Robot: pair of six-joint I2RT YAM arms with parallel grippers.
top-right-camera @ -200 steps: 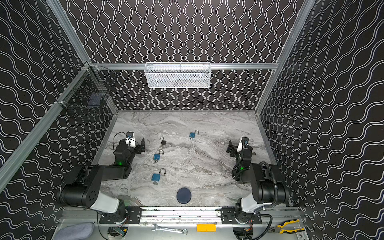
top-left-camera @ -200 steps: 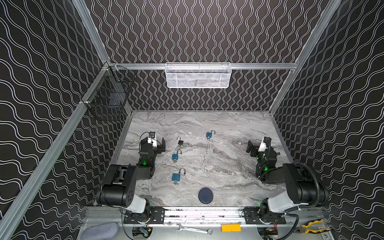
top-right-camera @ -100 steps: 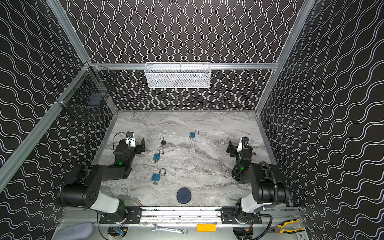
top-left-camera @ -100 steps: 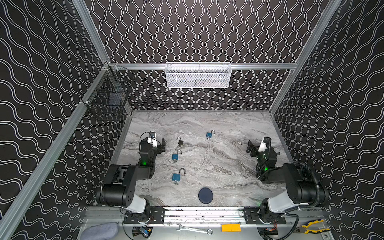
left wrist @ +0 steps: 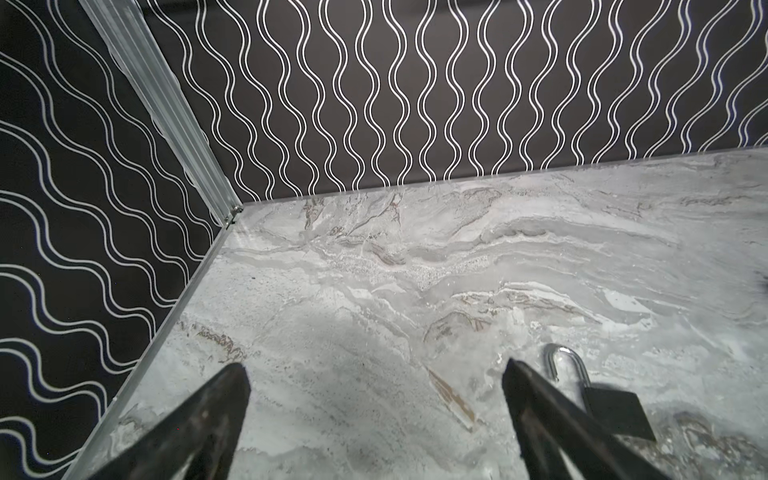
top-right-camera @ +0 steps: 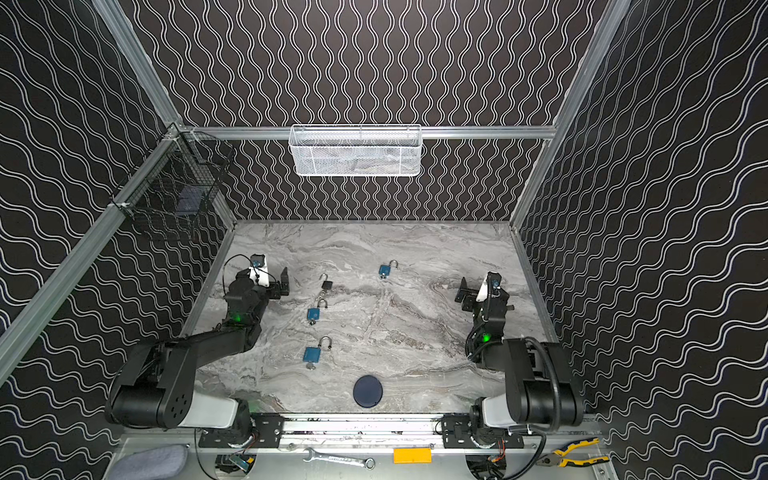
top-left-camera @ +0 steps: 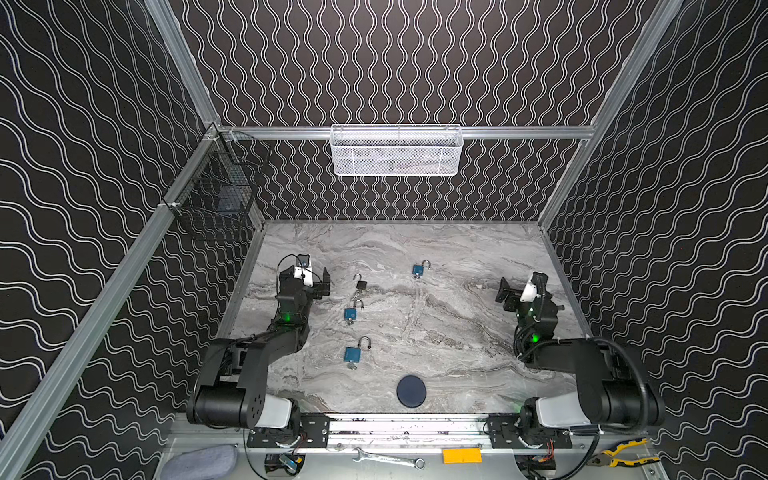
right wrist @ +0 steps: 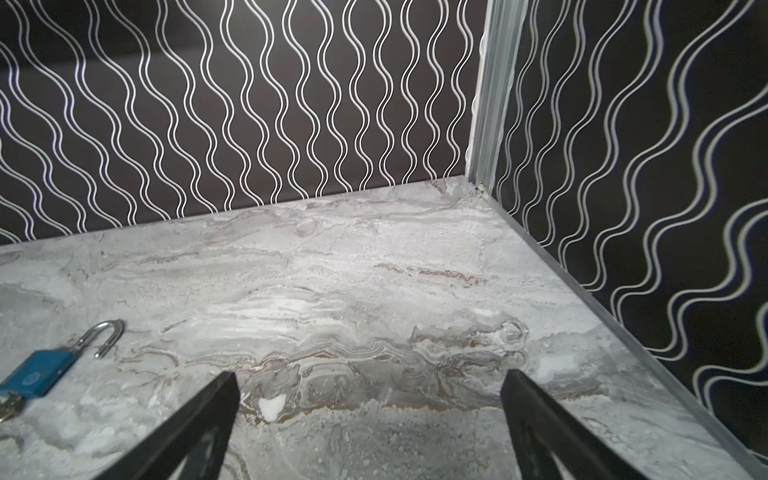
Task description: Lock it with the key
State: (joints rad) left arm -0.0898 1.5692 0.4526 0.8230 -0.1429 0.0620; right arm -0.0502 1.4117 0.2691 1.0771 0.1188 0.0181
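**Four open padlocks on a marbled table, both grippers empty**

Four small padlocks lie flat on the grey marbled table (top-left-camera: 457, 332). In both top views, three of them form a loose column left of centre. The black padlock (top-left-camera: 361, 284) is uppermost, the middle blue padlock (top-left-camera: 350, 314) sits below it, and the near blue padlock (top-left-camera: 352, 354) is lowest. The far blue padlock (top-left-camera: 418, 270) lies apart from them, above centre.

The left wrist view shows the black lock's shackle (left wrist: 565, 365) swung free of the body. The right wrist view shows a blue lock at lower left, open in the same way, with what looks like a key (right wrist: 7, 405) at its base. In the top views the other two blue locks also seem open, each with a small silver piece at its base.

The left gripper (left wrist: 374, 368) hangs at the left of the frame, just beside the black padlock. Its jaws are spread wide and hold nothing. The right gripper (right wrist: 370, 374) is at the right of the frame, well apart from every lock, equally spread and empty. A dark round disc (top-left-camera: 411, 391) lies at lower centre.

By my reading, the task has not begun. Steadying a lock, closing its shackle and turning the key all remain to be done.
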